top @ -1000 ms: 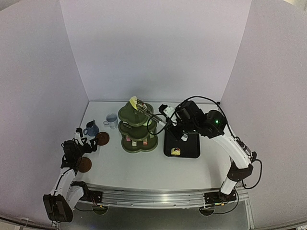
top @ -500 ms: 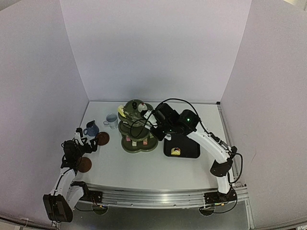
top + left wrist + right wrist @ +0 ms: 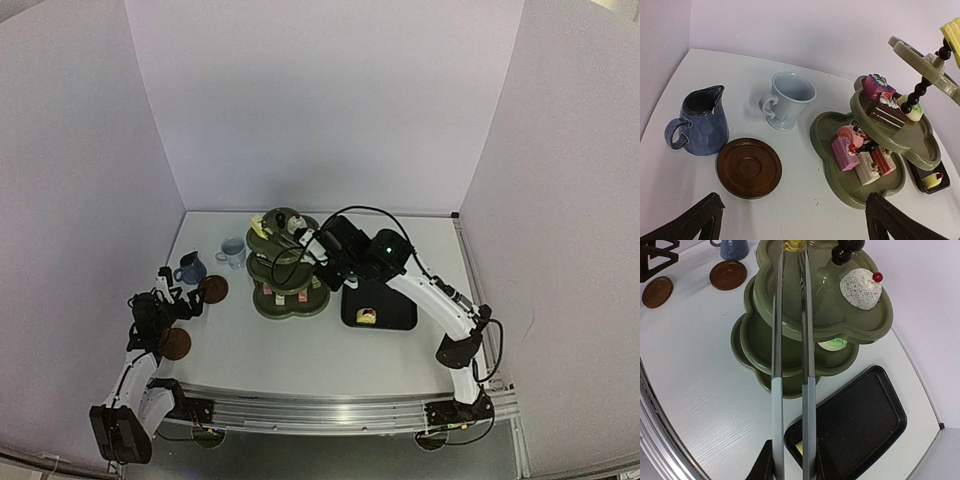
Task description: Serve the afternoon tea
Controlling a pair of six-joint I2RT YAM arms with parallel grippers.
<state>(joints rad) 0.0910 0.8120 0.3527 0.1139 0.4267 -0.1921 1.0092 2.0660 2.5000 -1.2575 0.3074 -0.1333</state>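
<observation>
The dark green three-tier stand (image 3: 288, 270) holds several small cakes (image 3: 867, 160) on its tiers. My right gripper (image 3: 790, 460) is shut on the metal tongs (image 3: 790, 340), which reach over the top tier. The tong tips grip a yellow cake (image 3: 258, 228) at that tier's left edge. A white cake with a cherry (image 3: 861, 288) sits on the top tier. The dark blue jug (image 3: 700, 122) and the pale mug (image 3: 789, 100) stand left of the stand. One brown saucer (image 3: 749, 167) lies before them, and another (image 3: 176, 344) lies nearer. My left gripper (image 3: 795, 220) is open and empty, near the saucers.
The black tray (image 3: 395, 310) lies right of the stand with one yellow cake (image 3: 367, 316) at its near left corner. White walls close the table on three sides. My right arm (image 3: 420, 280) arches over the tray.
</observation>
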